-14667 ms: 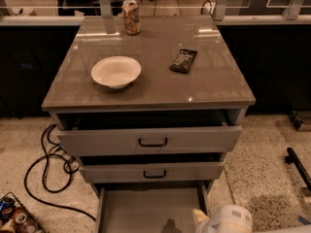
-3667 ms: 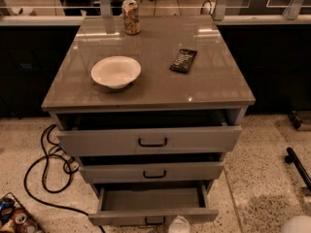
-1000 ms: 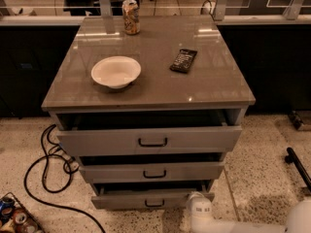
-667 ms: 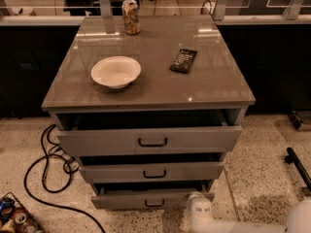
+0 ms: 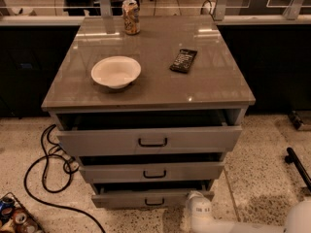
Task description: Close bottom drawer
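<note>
The bottom drawer [image 5: 146, 198] is the lowest of three grey drawers in a grey cabinet. It has a small black pull handle [image 5: 154, 202] and sticks out only slightly, with a thin dark gap above its front. My gripper [image 5: 195, 200] is at the bottom of the camera view, white, right at the drawer front's right end. The white arm [image 5: 252, 224] runs off to the lower right. The drawer's inside is hidden.
The top drawer [image 5: 148, 140] and middle drawer [image 5: 150, 171] stand partly open. On the cabinet top [image 5: 155, 81] sit a white bowl [image 5: 115, 72], a can [image 5: 130, 16] and a black snack bar. A black cable [image 5: 46, 169] lies on the floor at left.
The bottom drawer was pulled far out at first and has been pushed in almost fully. Over the last second the drawer and my gripper have barely moved.
</note>
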Robot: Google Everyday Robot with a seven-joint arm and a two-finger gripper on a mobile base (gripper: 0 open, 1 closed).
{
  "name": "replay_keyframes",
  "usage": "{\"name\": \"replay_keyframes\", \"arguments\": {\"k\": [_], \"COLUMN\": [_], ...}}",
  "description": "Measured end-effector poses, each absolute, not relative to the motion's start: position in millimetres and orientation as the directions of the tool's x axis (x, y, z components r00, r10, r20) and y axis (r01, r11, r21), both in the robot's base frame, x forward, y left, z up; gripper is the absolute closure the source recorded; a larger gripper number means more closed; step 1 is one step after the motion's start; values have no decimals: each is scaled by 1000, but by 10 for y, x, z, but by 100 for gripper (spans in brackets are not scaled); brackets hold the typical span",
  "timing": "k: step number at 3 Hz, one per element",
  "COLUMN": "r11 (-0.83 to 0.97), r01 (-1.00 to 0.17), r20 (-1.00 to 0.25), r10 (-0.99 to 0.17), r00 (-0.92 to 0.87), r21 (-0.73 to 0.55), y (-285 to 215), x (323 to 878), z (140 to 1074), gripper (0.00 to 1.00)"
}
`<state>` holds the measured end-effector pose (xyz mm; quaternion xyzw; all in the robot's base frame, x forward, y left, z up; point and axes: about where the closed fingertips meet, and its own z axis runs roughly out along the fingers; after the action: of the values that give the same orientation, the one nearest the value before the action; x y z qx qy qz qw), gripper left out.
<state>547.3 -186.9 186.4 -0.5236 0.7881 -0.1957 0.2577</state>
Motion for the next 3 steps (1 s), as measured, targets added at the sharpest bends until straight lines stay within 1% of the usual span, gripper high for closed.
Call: {"name": "replay_keyframes", "arguments": {"k": [3], "r11": [372], "r01": [-717], "r20": [-217], "r10": [-928], "r00": [-303], "r21": [-589], "y": [-1853], "x": [5615], "z": [1795], "gripper": [100]}}
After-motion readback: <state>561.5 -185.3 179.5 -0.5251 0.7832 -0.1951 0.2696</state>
